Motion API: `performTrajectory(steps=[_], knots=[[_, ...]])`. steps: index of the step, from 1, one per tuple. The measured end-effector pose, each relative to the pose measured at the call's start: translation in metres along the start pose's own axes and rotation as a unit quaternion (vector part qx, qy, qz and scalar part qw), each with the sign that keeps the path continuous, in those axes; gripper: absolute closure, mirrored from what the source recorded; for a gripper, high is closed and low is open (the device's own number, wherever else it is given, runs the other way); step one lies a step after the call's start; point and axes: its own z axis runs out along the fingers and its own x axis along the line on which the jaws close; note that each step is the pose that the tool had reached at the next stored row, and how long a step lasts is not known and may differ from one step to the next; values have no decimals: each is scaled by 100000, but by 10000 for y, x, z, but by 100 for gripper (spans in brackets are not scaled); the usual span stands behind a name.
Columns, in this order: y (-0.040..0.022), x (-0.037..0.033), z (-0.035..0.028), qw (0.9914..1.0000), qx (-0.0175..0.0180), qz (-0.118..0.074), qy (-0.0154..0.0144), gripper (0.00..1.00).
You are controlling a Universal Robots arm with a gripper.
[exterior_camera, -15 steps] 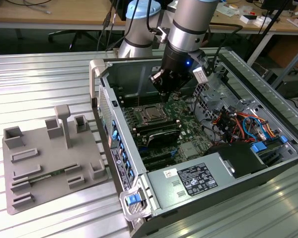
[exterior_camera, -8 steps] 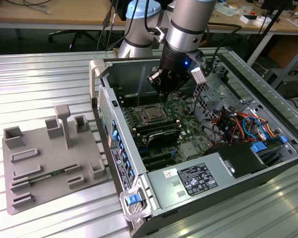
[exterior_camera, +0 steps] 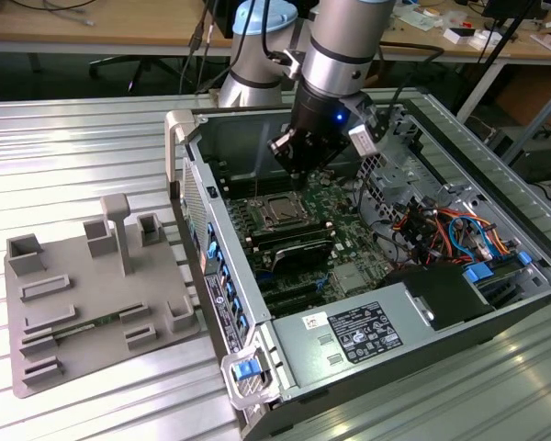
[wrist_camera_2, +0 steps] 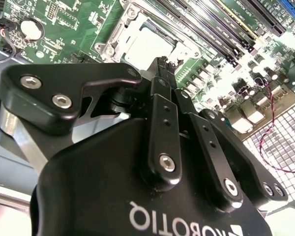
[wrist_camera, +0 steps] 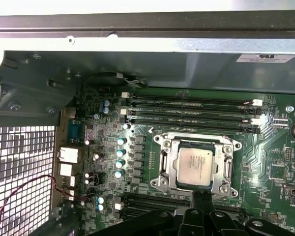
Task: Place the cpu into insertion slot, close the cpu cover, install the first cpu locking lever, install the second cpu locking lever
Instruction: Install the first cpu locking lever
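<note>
Exterior view, case: an open computer case [exterior_camera: 243,138] lies on its side on a ribbed metal table [exterior_camera: 73,138], with the motherboard facing up.
Exterior view, gripper: the gripper [exterior_camera: 298,175] hangs inside the case with its tips pointing down, over the far side of the insertion slot [exterior_camera: 260,204].
Exterior view, cpu: the cpu [exterior_camera: 281,214] lies in the slot, near the middle of the board.
Exterior view, tray: a grey fixture tray [exterior_camera: 83,312] sits on the table at the exterior view's left, well apart from the gripper.
First wrist view, cpu: the cpu [wrist_camera: 196,164] is seated flat in the slot [wrist_camera: 234,146]. Its silver top shows through the window of the cpu cover [wrist_camera: 173,169], which lies flat around it.
First wrist view, gripper: the fingers [wrist_camera: 201,194] are together with nothing between them. The tip is just beside the cover's edge; whether they touch cannot be told.
First wrist view, memory slots: the long black memory slots [wrist_camera: 191,110] run across the socket from the gripper.
Second wrist view, gripper: the fingertips [wrist_camera_2: 162,63] are pressed together and point at the cover's edge.
Second wrist view, levers: whether they are latched cannot be told.
</note>
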Motion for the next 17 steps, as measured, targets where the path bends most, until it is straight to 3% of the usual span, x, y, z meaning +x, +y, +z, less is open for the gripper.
performTrajectory(steps=[17], knots=[[14, 179, -2, 100000, -2, 0, -1, 89]])
